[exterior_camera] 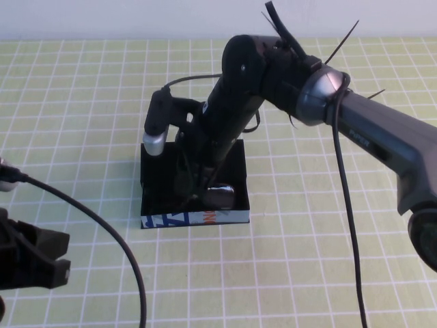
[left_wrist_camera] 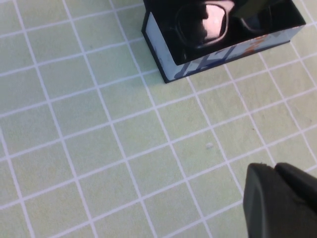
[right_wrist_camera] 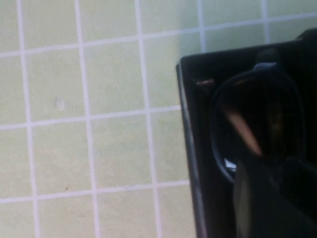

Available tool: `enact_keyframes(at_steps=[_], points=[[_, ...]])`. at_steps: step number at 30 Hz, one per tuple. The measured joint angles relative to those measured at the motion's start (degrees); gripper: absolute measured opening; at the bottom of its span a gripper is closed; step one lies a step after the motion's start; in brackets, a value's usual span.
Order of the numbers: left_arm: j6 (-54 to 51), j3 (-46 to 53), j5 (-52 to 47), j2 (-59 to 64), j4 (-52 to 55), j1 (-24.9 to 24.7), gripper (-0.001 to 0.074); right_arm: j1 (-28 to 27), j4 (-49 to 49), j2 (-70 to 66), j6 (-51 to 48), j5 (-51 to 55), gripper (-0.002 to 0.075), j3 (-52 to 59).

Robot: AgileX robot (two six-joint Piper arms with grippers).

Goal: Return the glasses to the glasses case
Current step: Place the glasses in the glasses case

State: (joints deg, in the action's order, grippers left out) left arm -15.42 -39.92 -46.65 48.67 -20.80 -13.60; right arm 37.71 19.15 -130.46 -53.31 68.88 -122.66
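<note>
black and matte, the right gripper (exterior_camera: 198, 195) reaches down into the open glasses case, its fingertips low among the frames; whether its jaws are parting or pinching cannot be told, since the arm's own bulk hides them. just under it lie the glasses (left_wrist_camera: 208, 22), a pair of dark, black-framed spectacles with glossy rectangular lenses, resting inside the case toward its near end. the glasses case (exterior_camera: 194, 219), a black box-like case with a light-blue near edge marked in dark blue and orange, sits on the pale green checked tablecloth (exterior_camera: 307, 260) at mid-table.

the left gripper (exterior_camera: 41, 263) is parked at the near left, well apart from the case; its fingers are shut on nothing.

judging by look, the spectacles are light, stiff in the frame but thin and fragile at the temples, and the lenses are slick and easily smudged. the bridge or the frame rim seems the safest hold, with gentle pressure, never the lens faces.
</note>
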Motion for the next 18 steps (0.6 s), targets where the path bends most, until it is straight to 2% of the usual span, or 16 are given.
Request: enact_keyframes(at_steps=[5, 12, 18], points=[[-6.41, 0.00, -0.84, 1.79, -2.51, 0.00, -0.0004, -1.04, 2.24, 2.51, 0.26, 0.10, 0.0101, -1.46], [-8.21, 0.00, 2.68, 5.25, -3.95, 0.00, -0.0004, -4.18, 14.10, 4.96, 0.38, 0.50, 0.0057, -1.95], [-13.92, -0.13, 5.58, 7.45, -9.71, 0.00, -0.0004, -5.07, 14.20, 4.72, 2.47, -2.69, 0.0037, -1.95]])
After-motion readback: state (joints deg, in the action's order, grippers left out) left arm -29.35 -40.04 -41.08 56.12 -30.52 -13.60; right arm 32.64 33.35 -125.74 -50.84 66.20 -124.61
